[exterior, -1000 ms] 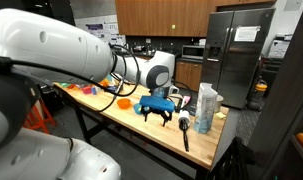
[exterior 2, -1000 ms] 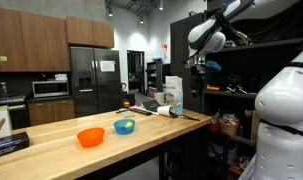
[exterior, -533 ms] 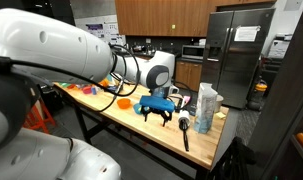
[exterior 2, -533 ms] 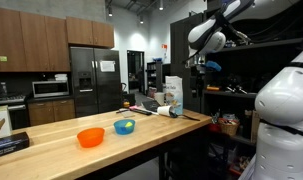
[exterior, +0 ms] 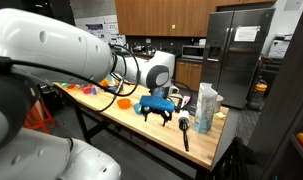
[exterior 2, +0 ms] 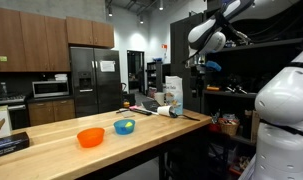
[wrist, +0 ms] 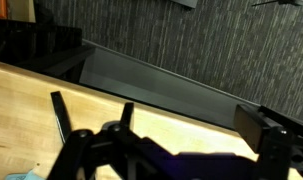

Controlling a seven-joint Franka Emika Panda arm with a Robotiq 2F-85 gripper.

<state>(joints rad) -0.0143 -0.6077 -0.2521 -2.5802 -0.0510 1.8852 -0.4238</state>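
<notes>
Found the gripper [exterior: 158, 115] hanging well above the wooden table [exterior: 111, 118], near its far end. Noted the fingers [exterior: 147, 112] spread wide with nothing pinched between them. Saw the same from the wrist view: dark fingers [wrist: 59, 112] parted over bare wood, with no object in the gap. Judged the wide stance as fitting a tool that carried nothing.

Located the nearest thing, a black pen-like tool [exterior: 184, 135], at about 4 o'clock from the gripper in an exterior view. Saw it near the gripper but apart from it. Appeared to lie flat near the table's edge, probably because so thin a shape would not stand upright. Could not tell what kind of tool it was.

Spotted a pale carton [exterior: 205, 110] upright at about 3 o'clock, near the table's corner and clear of the fingers. Placed an orange bowl [exterior 2: 90, 137] and a blue bowl [exterior 2: 124, 126] side by side, well apart from the gripper, seemingly far enough down the table to leave the arm room.
</notes>
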